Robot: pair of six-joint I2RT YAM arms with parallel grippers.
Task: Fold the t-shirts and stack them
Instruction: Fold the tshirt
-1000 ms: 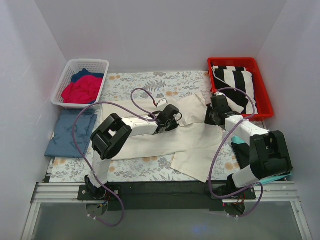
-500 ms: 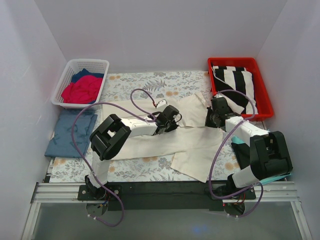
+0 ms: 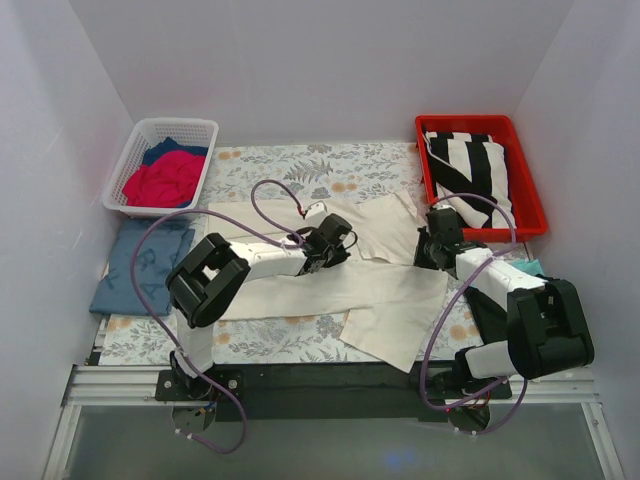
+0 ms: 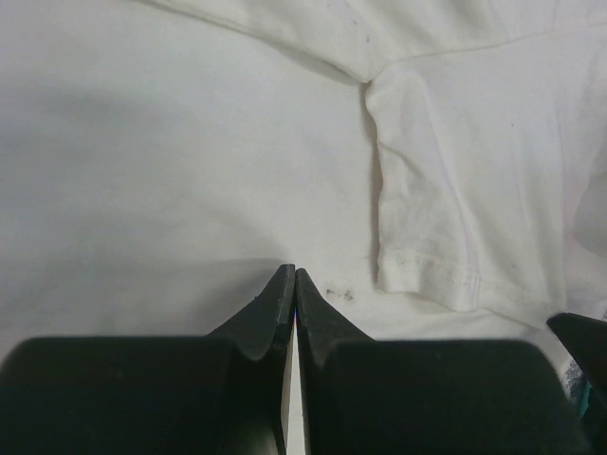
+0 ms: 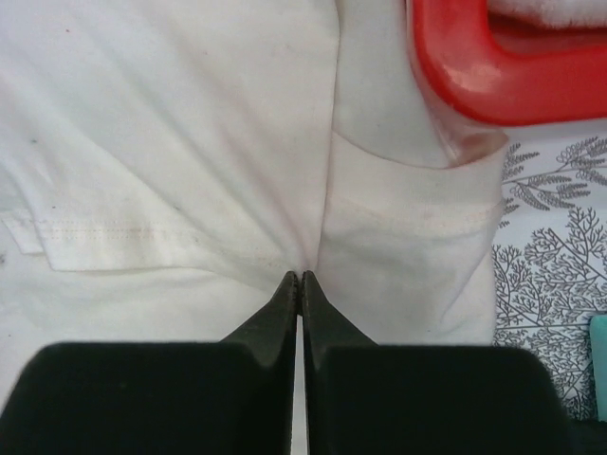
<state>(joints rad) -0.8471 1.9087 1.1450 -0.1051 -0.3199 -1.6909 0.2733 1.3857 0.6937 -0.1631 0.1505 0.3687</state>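
A large cream t-shirt [image 3: 380, 290] lies spread over the middle of the table and fills the left wrist view [image 4: 190, 142] and the right wrist view [image 5: 171, 142]. My left gripper [image 3: 337, 236] is shut, its tips [image 4: 292, 273] pinching the cream cloth beside a sleeve hem. My right gripper [image 3: 437, 247] is shut, and the cloth's folds run together at its tips [image 5: 302, 276] near the red bin's corner. A folded blue-grey t-shirt [image 3: 140, 265] lies at the left. Red and navy t-shirts [image 3: 162, 175] sit in a white basket.
The white basket [image 3: 205, 128] stands at the back left. A red bin [image 3: 528, 205] with black-and-white striped cloth stands at the back right, its corner [image 5: 474, 85] close to my right gripper. A teal cloth [image 3: 530, 268] lies by the right arm. The grey floral covering [image 5: 550, 246] lies underneath.
The right gripper has moved toward the near edge. The left arm's elbow has swung left.
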